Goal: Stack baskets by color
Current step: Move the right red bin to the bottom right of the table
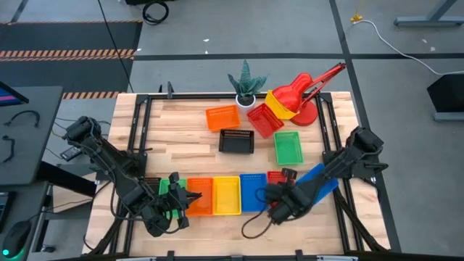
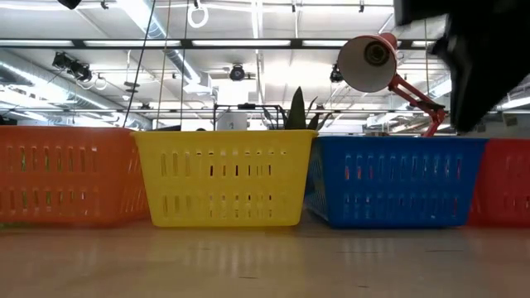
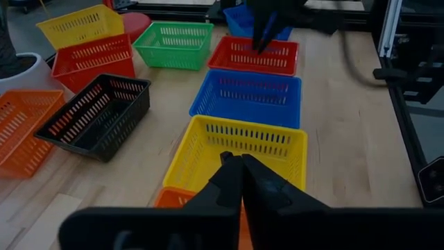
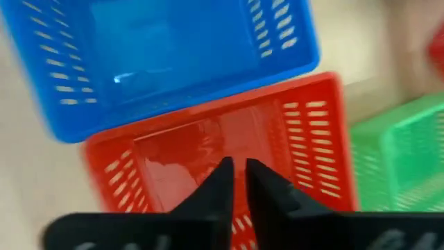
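Because the right pincer (image 4: 236, 167) hangs all but closed and empty over the red basket (image 4: 173, 153) at the right end of the near row, the first risk is a poor approach. If it drops without opening, it will press on the floor or rim and shove the basket instead of taking it. That red basket sits tight against the blue basket (image 3: 246, 97) on its left, so a push would likely disturb the whole near row: yellow basket (image 3: 208, 142), orange basket (image 1: 200, 196) and green basket (image 1: 165, 186). The mesh sides look thin and springy, and a fingertip could catch in a slot and drag the basket askew. A second blue basket (image 1: 322, 177) lies skewed under the right arm close to the table's (image 1: 188, 156) right edge, and a sweep of that arm might knock it off. The left pincer (image 3: 241, 163), fully closed and holding nothing, hovers above the near orange basket. With both arms working the same row, they could clash if they reach inward together. Farther off, the matching colours wait well apart: a black basket (image 1: 236, 141), a green one (image 1: 288, 147) and an orange one (image 1: 222, 116). A far red basket (image 1: 262, 122) has a yellow one (image 1: 279, 105) tipped against it beside the lamp (image 1: 312, 94) and plant (image 1: 246, 83). Lifting either could topple its partner or bump the lamp.
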